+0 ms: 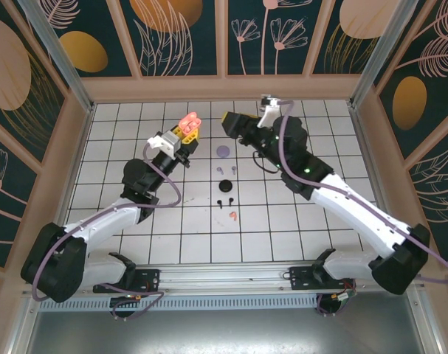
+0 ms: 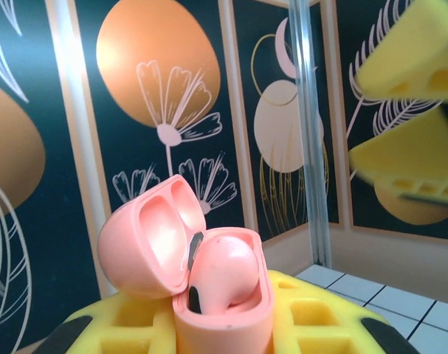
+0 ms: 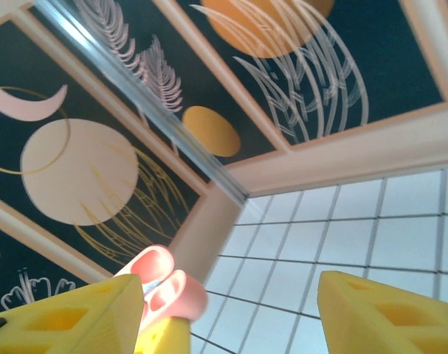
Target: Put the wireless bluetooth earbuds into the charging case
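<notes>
Yellow fingers (image 2: 113,332) of your left claw (image 1: 185,135) sit right up close. They pinch the pink case (image 2: 224,317) tight between them. You hold this case up off the desk (image 1: 319,221). Its lid is flipped open and leans to one side. One round pink bud (image 2: 224,273) sits down inside it.

Your right claw (image 3: 227,295) hangs just beside the case, a little apart from it. Its two fingers are partly open, and nothing is between them.

On the desk, between your two arms, small things lie in a row. Farthest from you is the purple case (image 1: 223,152). Then come two purple buds (image 1: 229,169), the black case (image 1: 224,185) and two black buds (image 1: 224,200). Nearest to you lies an orange bud (image 1: 234,217). It is too small from up here to tell if a second one lies next to it.
</notes>
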Available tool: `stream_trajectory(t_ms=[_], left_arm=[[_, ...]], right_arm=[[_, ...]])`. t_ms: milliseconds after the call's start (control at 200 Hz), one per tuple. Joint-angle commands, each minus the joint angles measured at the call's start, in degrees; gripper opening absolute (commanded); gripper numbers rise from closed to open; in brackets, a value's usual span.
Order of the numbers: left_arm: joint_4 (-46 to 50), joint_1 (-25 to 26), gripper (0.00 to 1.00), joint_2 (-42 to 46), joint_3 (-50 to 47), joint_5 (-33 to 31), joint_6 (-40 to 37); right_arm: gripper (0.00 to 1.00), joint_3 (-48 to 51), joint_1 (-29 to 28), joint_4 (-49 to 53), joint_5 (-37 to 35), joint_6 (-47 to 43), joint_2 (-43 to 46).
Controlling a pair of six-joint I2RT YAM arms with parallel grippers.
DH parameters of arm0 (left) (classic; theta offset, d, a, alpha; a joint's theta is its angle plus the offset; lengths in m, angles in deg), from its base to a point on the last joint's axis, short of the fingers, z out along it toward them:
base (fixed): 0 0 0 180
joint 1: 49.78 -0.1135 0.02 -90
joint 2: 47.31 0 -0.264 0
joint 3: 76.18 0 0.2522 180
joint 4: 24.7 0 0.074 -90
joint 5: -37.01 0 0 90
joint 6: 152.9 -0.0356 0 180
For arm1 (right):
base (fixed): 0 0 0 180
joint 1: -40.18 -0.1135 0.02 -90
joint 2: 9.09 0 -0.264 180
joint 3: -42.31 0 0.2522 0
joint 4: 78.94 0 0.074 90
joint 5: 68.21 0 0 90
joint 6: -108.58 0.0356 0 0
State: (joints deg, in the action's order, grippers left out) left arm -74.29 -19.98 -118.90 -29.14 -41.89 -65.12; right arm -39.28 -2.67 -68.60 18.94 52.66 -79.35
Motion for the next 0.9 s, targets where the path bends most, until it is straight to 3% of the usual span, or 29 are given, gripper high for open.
stream_trajectory(t_ms=[0,210,355,581,896], left_arm=[[-2.15,0.34,0.00,3.21,-2.42,-3.12,1.25],[3.04,0.34,0.00,9.29,-5.50,-6.96,1.48],[6.81,0.34,0.00,12.07,-6.07,-8.65,1.28],[8.38,0.34,0.00,14.15,-5.97,-7.42,0.74],[8.95,0.34,0.00,15.32,-6.13,-6.69,1.58]], right_arm=[[0.64,-1.05,1.09,16.84,-2.28,1.92,1.01],[0.62,0.05,0.76,33.11,0.00,6.25,-3.69],[0.61,4.27,-3.29,35.71,-0.66,7.29,-8.13],[0.57,6.16,-10.40,39.50,-2.80,1.09,-16.67],[0.50,7.14,-12.78,39.10,-1.37,-1.99,-24.59]])
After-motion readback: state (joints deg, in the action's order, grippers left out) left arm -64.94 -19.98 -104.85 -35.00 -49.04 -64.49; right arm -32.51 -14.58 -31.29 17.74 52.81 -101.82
